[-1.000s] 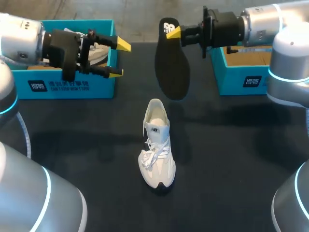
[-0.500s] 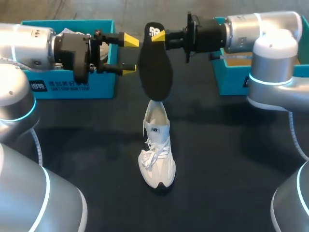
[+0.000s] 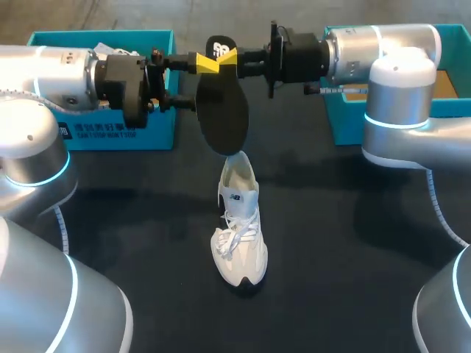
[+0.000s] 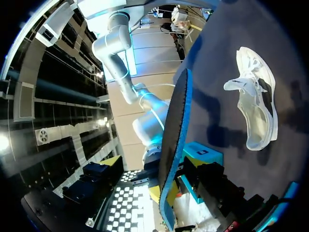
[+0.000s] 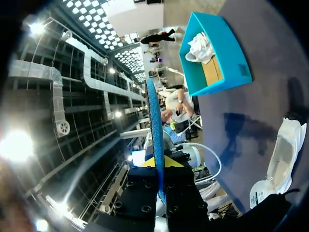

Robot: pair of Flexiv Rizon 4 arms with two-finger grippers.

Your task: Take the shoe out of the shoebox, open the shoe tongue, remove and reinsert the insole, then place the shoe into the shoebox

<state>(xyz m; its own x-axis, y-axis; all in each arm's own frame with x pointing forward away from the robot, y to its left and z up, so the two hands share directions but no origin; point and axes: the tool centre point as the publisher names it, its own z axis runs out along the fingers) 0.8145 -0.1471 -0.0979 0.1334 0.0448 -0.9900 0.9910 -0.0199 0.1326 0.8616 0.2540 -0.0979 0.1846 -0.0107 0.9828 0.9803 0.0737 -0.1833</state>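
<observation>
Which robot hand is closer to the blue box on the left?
Left. The left gripper is right beside a corner of the left shoebox; the right gripper holds the insole from its far side.

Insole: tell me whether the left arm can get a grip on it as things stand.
Probably yes. The left gripper stands open right beside the insole, which the right gripper holds up by one end above the shoe; nothing lies between them.
</observation>
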